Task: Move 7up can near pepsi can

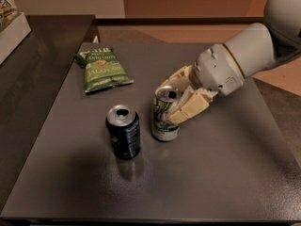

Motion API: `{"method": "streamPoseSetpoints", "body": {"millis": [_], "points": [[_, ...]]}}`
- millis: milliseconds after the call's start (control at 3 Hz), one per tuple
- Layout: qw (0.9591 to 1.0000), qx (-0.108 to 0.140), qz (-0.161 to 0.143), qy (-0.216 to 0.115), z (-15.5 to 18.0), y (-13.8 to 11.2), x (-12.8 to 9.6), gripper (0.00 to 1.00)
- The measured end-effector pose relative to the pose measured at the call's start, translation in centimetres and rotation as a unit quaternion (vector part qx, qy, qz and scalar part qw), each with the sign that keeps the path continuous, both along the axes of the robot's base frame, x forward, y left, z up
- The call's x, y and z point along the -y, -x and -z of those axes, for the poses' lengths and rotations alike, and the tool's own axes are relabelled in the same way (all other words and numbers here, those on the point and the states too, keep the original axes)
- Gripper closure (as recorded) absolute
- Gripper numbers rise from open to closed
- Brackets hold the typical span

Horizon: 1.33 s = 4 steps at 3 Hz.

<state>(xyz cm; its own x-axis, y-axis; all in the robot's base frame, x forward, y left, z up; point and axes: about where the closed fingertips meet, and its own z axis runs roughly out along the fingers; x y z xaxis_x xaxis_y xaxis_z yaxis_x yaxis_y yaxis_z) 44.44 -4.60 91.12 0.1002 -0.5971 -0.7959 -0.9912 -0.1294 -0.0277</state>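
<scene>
The 7up can point(162, 121), silver-white and green with an open silver top, stands upright on the dark grey table point(211, 173). My gripper point(176, 102) reaches in from the right and is starting to open on the can, its cream fingers point(188, 108) wrapped around the can's upper right side. The pepsi can point(123, 132), dark navy-blue with a silver top, stands upright just left of the 7up can, a narrow gap between them.
A green chip bag point(101, 69) lies flat at the table's back left. A second dark tabletop point(33, 74) adjoins on the left, with a pale box point(10, 25) at its far corner. The white arm point(254, 46) crosses the right side.
</scene>
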Motion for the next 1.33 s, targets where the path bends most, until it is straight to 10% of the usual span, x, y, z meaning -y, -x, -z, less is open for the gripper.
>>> {"method": "streamPoseSetpoints", "body": {"millis": [1333], "points": [[0.9999,0.014,-0.005,0.001,1.27,1.01,-1.64,0.0]]}}
